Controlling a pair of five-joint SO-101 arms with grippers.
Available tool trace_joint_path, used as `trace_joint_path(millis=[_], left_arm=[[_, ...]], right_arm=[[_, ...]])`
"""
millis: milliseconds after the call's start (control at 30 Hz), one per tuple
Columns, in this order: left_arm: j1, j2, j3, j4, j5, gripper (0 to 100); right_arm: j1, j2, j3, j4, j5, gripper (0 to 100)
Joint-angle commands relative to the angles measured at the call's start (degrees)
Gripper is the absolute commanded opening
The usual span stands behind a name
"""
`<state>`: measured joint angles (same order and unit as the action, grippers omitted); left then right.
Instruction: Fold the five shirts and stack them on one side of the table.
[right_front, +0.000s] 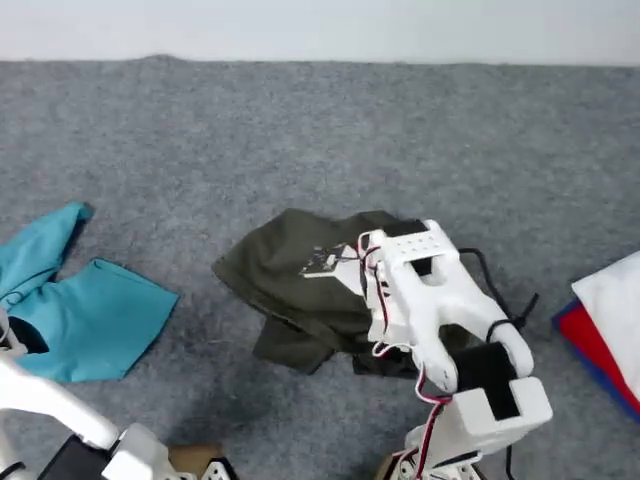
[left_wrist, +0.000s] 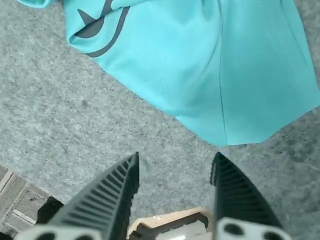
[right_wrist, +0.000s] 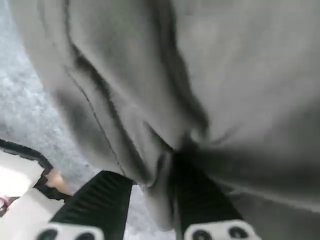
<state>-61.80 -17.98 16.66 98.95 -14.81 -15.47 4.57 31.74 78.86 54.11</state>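
A crumpled olive shirt (right_front: 290, 270) lies in the middle of the grey felt table top. My right arm (right_front: 430, 300) stands over its near right part. In the right wrist view my right gripper (right_wrist: 160, 200) is shut on a bunched fold of the olive shirt (right_wrist: 225, 75), with cloth pinched between the black fingers. A teal shirt (right_front: 90, 320) lies spread at the left. My left gripper (left_wrist: 176, 162) hangs open over bare felt, just short of the teal shirt's (left_wrist: 200, 65) hem, with nothing between its fingers.
A folded stack (right_front: 610, 320) lies at the right edge, with a white shirt on top and red and blue ones beneath. The left arm (right_front: 60, 400) sits at the near left corner. Open felt (right_front: 300, 130) stretches across the back.
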Motion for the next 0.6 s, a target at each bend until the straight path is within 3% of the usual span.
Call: trace_joint_path(millis=[0, 167, 267, 567], left_arm=[[0.0, -0.9, -0.5, 1.6, -0.7, 22], [0.1, -0.9, -0.3, 1.6, -0.7, 22], [0.2, -0.9, -0.2, 1.6, -0.7, 22], [-0.3, -0.9, -0.3, 1.7, -0.7, 22]], right_arm=[[1.3, -7.3, -0.4, 4.5, 0.7, 1.0], [0.9, -19.8, -7.8, 12.0, 0.6, 1.0], [1.3, -24.4, -14.9, 11.4, 0.7, 0.9], [1.5, -23.3, -21.8, -13.8, -4.0, 4.2]])
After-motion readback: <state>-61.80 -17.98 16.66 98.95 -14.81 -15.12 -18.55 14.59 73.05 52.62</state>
